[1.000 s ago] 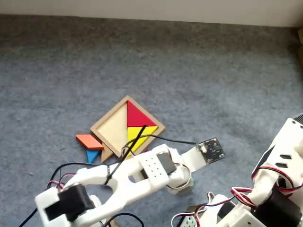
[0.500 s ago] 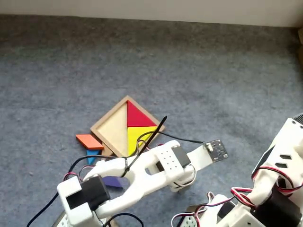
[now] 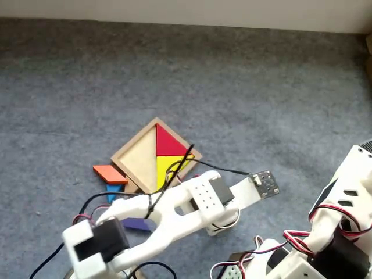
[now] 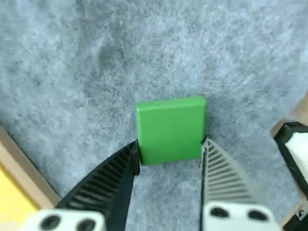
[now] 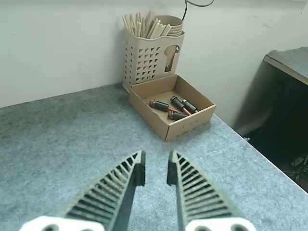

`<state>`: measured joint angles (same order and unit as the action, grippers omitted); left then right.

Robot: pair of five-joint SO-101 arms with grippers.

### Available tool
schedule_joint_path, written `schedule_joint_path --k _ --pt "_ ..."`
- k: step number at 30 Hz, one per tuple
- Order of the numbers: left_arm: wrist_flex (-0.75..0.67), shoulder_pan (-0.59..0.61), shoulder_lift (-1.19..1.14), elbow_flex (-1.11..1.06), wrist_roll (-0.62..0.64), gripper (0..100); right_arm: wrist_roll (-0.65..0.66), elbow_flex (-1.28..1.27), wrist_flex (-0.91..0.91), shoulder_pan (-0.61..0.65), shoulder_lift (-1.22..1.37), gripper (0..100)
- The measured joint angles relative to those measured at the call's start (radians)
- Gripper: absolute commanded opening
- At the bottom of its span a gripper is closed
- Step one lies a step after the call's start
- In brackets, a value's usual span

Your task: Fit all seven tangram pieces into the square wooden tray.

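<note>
My left gripper (image 4: 169, 150) is shut on a green square (image 4: 169, 127) that lies on the grey carpet, one finger (image 4: 120, 178) against each side. The wooden tray's rim (image 4: 24, 179) runs close beside it, with yellow inside. From above, the square wooden tray (image 3: 135, 156) holds a red triangle (image 3: 167, 142) and a yellow triangle (image 3: 167, 168). The left arm (image 3: 192, 203) crosses its near corner. An orange piece (image 3: 109, 173), a blue piece (image 3: 113, 189) and a purple piece (image 3: 139, 224) lie outside the tray on its left. My right gripper (image 5: 156, 167) is raised, slightly open and holds nothing.
The right arm (image 3: 343, 232) sits at the near right corner. In the right wrist view a cardboard box (image 5: 172, 106) with small cylinders and a perforated holder (image 5: 150, 48) full of sticks stand by the wall. The table edge drops off beyond them.
The left arm's wrist has shifted a little to the right and its rear part has swung aside, uncovering the purple piece. The tray and its pieces have stayed put.
</note>
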<state>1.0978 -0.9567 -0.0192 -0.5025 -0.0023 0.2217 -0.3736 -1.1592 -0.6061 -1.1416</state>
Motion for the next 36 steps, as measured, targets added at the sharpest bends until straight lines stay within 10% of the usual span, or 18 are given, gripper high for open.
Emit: schedule_joint_path --k 16,36 --pt "0.061 0.368 0.494 -0.233 -0.107 21 0.0 -0.055 0.0 0.003 0.012 9.1" --pt "-0.104 0.089 0.011 -0.066 -0.023 30 0.0 -0.124 -0.005 0.003 0.012 9.1"
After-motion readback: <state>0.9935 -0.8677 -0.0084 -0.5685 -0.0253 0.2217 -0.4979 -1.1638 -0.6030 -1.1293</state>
